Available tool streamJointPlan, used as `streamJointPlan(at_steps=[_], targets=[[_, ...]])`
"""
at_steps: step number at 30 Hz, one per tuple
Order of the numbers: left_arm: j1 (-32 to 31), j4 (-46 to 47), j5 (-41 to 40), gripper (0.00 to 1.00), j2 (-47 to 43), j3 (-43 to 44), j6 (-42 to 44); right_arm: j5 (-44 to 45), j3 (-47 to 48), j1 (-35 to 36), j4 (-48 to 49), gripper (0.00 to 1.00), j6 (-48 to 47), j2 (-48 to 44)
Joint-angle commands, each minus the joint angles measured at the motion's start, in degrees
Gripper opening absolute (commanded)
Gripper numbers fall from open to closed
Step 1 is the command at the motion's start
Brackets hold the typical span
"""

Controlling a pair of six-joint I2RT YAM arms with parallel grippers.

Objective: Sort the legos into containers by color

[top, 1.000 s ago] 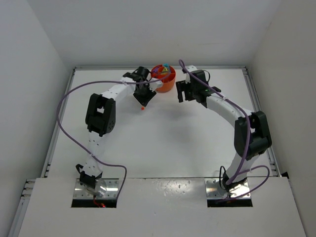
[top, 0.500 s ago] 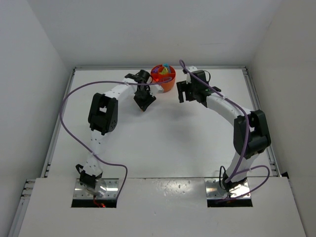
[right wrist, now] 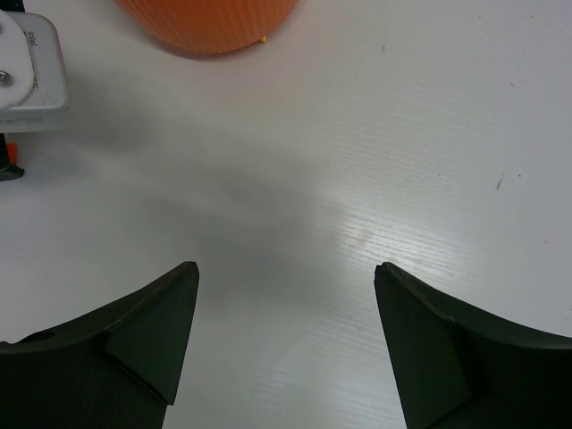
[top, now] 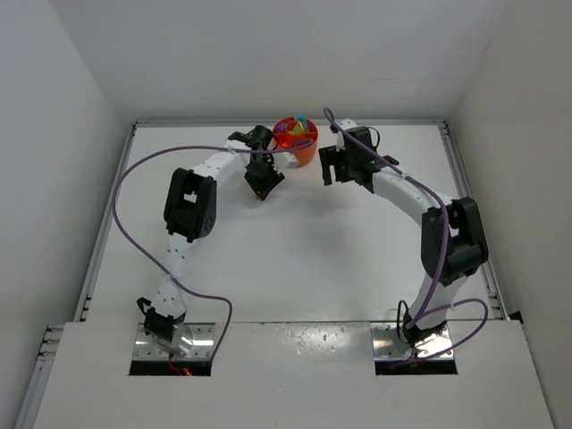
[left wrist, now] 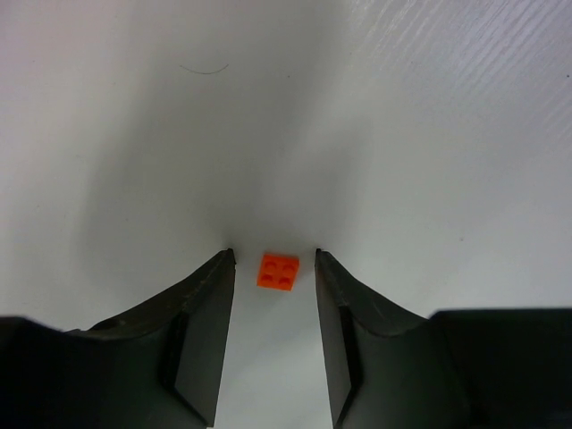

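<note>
The pickup is in hand: the left pincer [left wrist: 273, 259] stands released astride an orange brick [left wrist: 278, 272] lying on the desk [left wrist: 402, 134], with a gap on each side. Next it must clench, lift, and carry toward one o'clock to the orange dish [top: 302, 154]. The right pincer [right wrist: 286, 268] hangs released and empty.

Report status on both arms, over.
Left fingers open, straddling orange brick, not touching. Right fingers open, empty, near orange dish. Nothing in the way.
</note>
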Motion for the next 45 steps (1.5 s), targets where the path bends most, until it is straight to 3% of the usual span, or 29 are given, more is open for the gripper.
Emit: streamJointPlan(at_steps=[1,13,24,45], targets=[[-0.32,-1.37,1.32,0.46,1.68,1.49,0.69,-0.97,2.82,-0.15,0.64,0.80,-0.29,0.40],[0.20,-1.98,1.85,0.45,0.54,-1.94,1.75,-0.98,3.34,-0.15,0.63,0.80,-0.29,0.92],[0.73,0.30,1.85,0.42,-2.98,-10.28,1.75,-1.50,3.34,-0.15,0.11,0.80,-0.29,0.93],[0.73,0.83,2.90,0.39,1.59,-5.37,0.17,-1.50,3.34,-0.15,0.11,0.80,0.24,1.45]])
